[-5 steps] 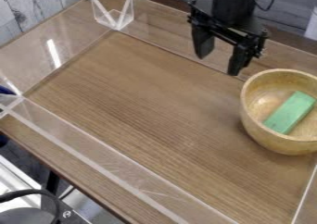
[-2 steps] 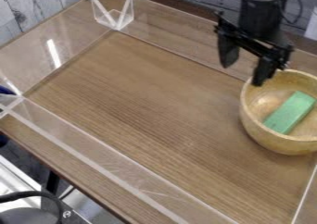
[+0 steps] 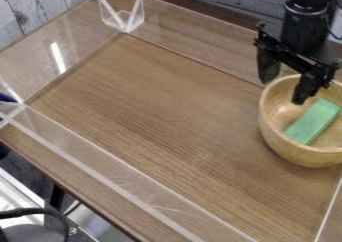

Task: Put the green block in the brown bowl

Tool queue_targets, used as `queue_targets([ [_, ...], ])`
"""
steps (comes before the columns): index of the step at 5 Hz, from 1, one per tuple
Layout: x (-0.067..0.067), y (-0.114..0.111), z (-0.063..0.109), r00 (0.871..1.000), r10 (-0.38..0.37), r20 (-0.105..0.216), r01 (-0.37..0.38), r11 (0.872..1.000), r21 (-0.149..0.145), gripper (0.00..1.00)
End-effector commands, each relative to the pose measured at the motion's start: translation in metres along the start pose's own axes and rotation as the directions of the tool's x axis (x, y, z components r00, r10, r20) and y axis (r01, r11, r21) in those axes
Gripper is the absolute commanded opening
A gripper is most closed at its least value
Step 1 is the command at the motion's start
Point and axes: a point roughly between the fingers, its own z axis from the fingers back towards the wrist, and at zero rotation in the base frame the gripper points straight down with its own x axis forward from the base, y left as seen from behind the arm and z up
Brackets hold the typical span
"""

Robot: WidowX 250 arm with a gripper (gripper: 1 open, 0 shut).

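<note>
Green block: the small flat bright green bar (image 3: pixel 311 122) is lying tilted inside the bowl, its own weight on the wood, nothing gripping it.
Bowl: the round light-tan wooden bowl (image 3: pixel 273 137) is holding the bar in with its thick raised wall.
Claw: the black two-fingered claw (image 3: pixel 290 74) is hanging over the bowl's far rim, fingers spread, gripping nothing.
Table: the brown wood-grain table (image 3: pixel 147 111) is carrying the bowl near its right side.
Status: task is looking unfinished; moving in toward the bowl is likely setting up a reach for the bar.
</note>
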Motion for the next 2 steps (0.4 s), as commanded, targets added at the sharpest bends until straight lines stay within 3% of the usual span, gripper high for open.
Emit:
queue_targets([
  [1,0.0172,-0.0046,0.0132,0.997,-0.031,0.066,0.031,1.0,-0.001,1.0],
  [2,0.0209,-0.0068,0.0071,0.997,-0.043,0.061,0.044,0.999,-0.005,1.0],
])
